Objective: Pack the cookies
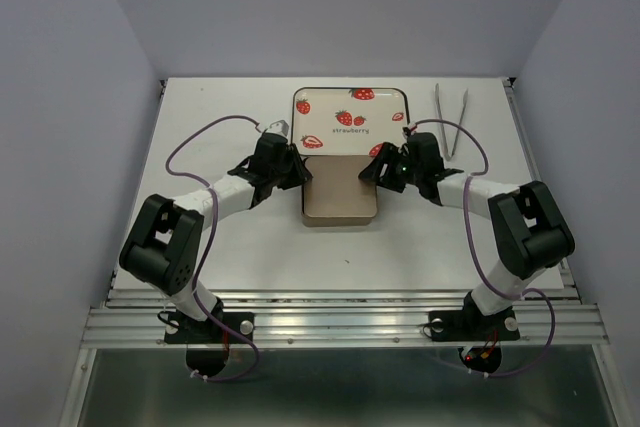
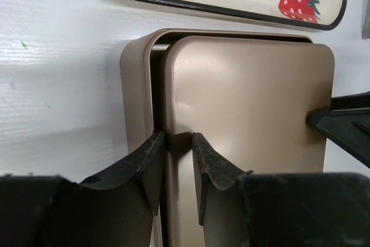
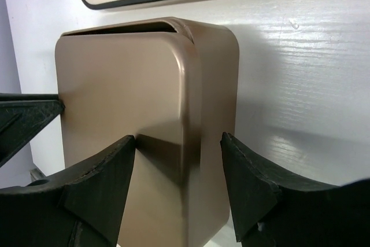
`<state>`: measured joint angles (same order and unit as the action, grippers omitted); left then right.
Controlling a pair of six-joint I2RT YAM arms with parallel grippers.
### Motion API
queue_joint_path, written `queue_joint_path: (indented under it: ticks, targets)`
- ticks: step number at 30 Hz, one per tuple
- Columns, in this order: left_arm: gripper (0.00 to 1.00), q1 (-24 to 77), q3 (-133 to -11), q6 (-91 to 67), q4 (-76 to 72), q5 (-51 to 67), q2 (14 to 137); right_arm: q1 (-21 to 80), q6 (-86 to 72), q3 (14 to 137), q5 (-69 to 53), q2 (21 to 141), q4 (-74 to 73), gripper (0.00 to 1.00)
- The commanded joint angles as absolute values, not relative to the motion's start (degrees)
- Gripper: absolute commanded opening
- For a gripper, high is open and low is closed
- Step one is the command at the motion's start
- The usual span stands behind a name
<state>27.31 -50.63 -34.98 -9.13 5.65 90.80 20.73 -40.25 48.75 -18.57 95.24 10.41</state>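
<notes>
My L gripper (image 2: 178, 143) is clamped on lid (image 2: 248, 114) rim, outer finger at gap btw lid & box (image 2: 136, 79) wall. My R gripper (image 3: 178, 163) is spread, straddling opp. edge: one finger over lid, other off box above bare table (image 3: 306, 85). Tray (image 2: 202, 7) edge just beyond fingertips. Cookies: can't see them.

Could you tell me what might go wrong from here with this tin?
1. The lid sits offset on the tin base, with a gap along its left side; pressing now may jam it.
2. The left gripper pinches only the lid's thin edge, so it may slip.
3. The right gripper stands open astride the right side; closing could shove the tin base toward the left gripper.
</notes>
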Motion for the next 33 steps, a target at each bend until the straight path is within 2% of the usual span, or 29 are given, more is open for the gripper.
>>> queue_joint_path:
  ticks: [1, 9, 12, 23, 33]
  targets:
    - [0.37, 27.51, -52.91, -34.45, -8.09, 3.87, 89.21, 21.27, -37.36, 51.59, -19.78, 93.43, 5.98, 0.66]
    - [0.37, 27.42, -53.09, -34.37, -8.09, 3.61, 87.81, 21.8, -34.37, 53.78, -17.75, 94.57, 1.41, 0.68]
    - [0.37, 27.42, -53.35, -34.19, -8.0, 3.52, 88.06, 21.8, -33.75, 55.1, -17.32, 95.62, 1.49, 0.63]
    - [0.37, 27.51, -54.58, -33.58, -6.77, 2.2, 88.06, 22.32, -31.82, 58.45, -13.8, 96.77, 0.7, 0.61]
    - [0.37, 27.42, -55.37, -33.75, -5.89, 0.97, 88.33, 22.85, -30.24, 61.43, -11.07, 97.73, 0.09, 0.55]
